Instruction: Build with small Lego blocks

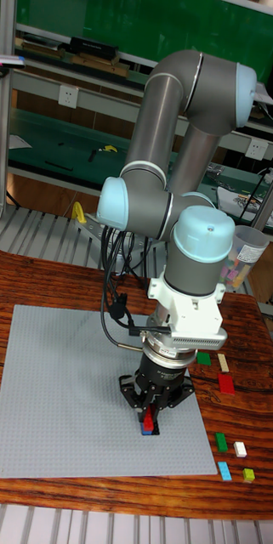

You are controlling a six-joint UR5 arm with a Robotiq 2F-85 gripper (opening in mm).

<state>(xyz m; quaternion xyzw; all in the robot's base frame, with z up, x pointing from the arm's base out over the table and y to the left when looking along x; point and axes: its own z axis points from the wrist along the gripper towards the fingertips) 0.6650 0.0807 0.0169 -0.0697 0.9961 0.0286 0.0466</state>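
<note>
Metal ridges (110, 523) ran along the very front edge, and behind them lay a dark wooden table (34, 272) with strong grain. On the table sat a large grey Lego baseplate (59, 391), flat and covering much of the left and middle. Just off its front right corner, on the bare wood, lay a light blue brick (225, 471) and a yellow-green brick (249, 475), with a green brick (221, 441) and a white brick (240, 450) a little behind them.

Near the right edge of the baseplate, the gripper (149, 416) pointed straight down, its two black fingers closed around a small red brick (148, 419). That brick stood on or just above a blue brick (145, 431) on the baseplate; contact between the two could not be told.

Farther back on the wood, right of the gripper, lay a larger red brick (226, 384), a cream brick (223, 363) and a dark green brick (204, 359).

Above the gripper rose the arm (179, 127), silver with pale blue joint caps, a black cable looping down its left side. Beside it to the right stood a clear plastic cup (245, 253) holding small coloured pieces. In the background were green-topped workbenches (42, 136) with metal frames.
</note>
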